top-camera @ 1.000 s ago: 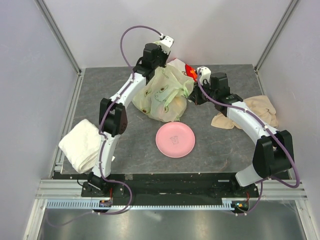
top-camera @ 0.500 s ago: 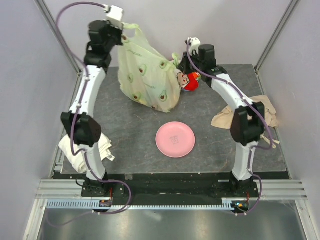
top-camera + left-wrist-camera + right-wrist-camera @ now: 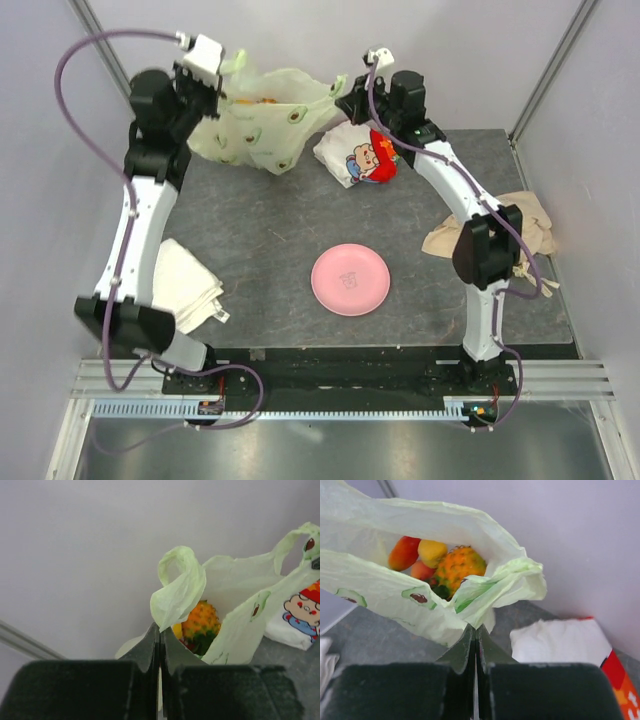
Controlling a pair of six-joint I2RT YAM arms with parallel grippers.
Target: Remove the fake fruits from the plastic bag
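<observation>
Counter (image 3: 270, 250): grey slab filling the middle of the top view. No fruit lies on it.
Plastic bag (image 3: 262, 130): strung between the two claws at the upper centre-left of the top view. A second ago it sat slumped on the counter near the back. It is now hoisted and stretched sideways, and its mouth is pulled open.
Bag contact with counter: cannot be told from the top view.
Left claw (image 3: 160, 630): jaws pressed together on a bunched handle loop of the bag, high in the upper left of the top view.
Right claw (image 3: 475, 630): jaws likewise closed, pinching the crumpled opposite edge of the bag, at the upper centre of the top view.
Cartoon pouch (image 3: 355, 155): lies on the counter just right of the bag, uncovered since the bag rose.
Pink plate (image 3: 350, 279): centre of the top view, well apart from the bag, nothing on it.
Fake fruits: all inside the bag, seen through the mouth in both wrist views.
Pineapple (image 3: 457, 567): nearest the opening.
Red-orange piece (image 3: 403, 552): in the cluster beside the pineapple.
Yellow piece (image 3: 432, 551): in the same cluster.
Peach-toned piece (image 3: 421, 571): in the same cluster.
Assessment: the lift has opened access, but no fruit is out yet. With both claws occupied, tipping the bag appears the likely way to empty it. Fruits may roll off the counter.
</observation>
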